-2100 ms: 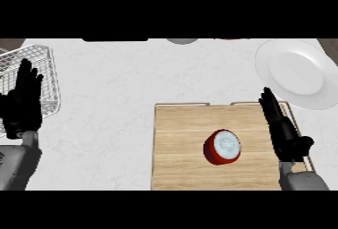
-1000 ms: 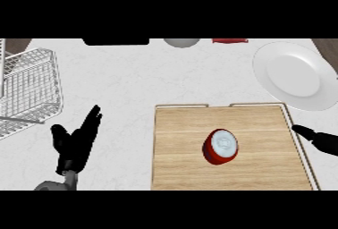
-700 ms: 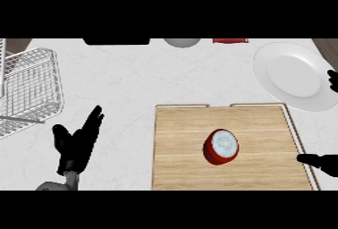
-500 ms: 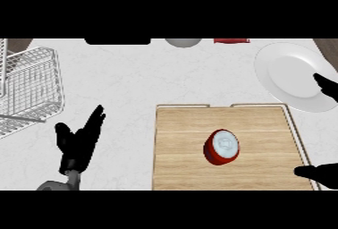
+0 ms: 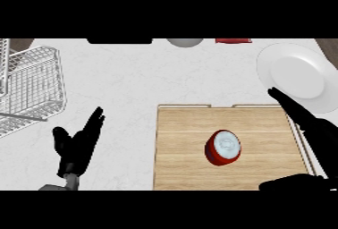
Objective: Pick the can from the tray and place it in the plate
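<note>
Red can (image 5: 223,148) stands upright near the middle of the wooden tray (image 5: 185,134), ungrasped. Right robot hand (image 5: 310,127) reaches in over the tray's right edge, fingers straight and open, thumb low at the view's bottom; it is beside the can, not touching. Left robot hand (image 5: 78,145) hovers open above the counter (image 5: 132,80).

Risk, as judged: straight fingers could knock the upright can and roll it; the white plate (image 5: 297,76) sits close to the counter's far right edge.

No readable label or writing.
</note>
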### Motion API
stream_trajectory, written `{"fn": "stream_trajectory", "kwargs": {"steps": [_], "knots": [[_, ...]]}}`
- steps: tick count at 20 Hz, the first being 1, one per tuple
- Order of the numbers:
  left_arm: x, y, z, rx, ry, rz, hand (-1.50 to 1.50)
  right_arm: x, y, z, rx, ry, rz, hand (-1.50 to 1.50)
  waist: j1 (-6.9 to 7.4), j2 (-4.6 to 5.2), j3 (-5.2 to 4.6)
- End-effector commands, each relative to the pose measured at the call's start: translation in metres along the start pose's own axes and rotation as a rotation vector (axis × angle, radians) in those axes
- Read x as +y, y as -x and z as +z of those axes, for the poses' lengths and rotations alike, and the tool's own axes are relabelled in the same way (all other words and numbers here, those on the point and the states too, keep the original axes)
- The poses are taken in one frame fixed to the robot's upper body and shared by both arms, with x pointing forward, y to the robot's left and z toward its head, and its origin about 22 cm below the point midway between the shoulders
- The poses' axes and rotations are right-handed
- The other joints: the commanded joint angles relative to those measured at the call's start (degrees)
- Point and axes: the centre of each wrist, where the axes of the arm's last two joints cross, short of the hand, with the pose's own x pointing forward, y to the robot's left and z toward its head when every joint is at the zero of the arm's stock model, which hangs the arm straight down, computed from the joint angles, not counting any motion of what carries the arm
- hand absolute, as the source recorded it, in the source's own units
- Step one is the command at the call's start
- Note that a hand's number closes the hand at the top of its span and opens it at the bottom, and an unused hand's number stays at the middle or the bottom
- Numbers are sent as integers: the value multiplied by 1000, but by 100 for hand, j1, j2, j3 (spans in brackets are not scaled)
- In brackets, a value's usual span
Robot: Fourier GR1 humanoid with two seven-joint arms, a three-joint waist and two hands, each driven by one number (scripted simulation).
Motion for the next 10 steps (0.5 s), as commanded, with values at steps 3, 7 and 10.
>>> {"fn": "stream_trajectory", "kwargs": {"steps": [3, 7, 10], "knots": [[-13, 7, -5, 73, -4, 16, 0, 36, -22, -9, 67, -50, 65, -150, -19, 27, -20], [-3, 10, -10, 78, 3, 14, 0, 29, -22, -8, 84, -108, 31, -150, -49, 24, -18], [-18, 22, 10, 68, 2, 0, 0, 50, -26, -17, 79, -136, 12, -150, -23, 21, -17]]}}
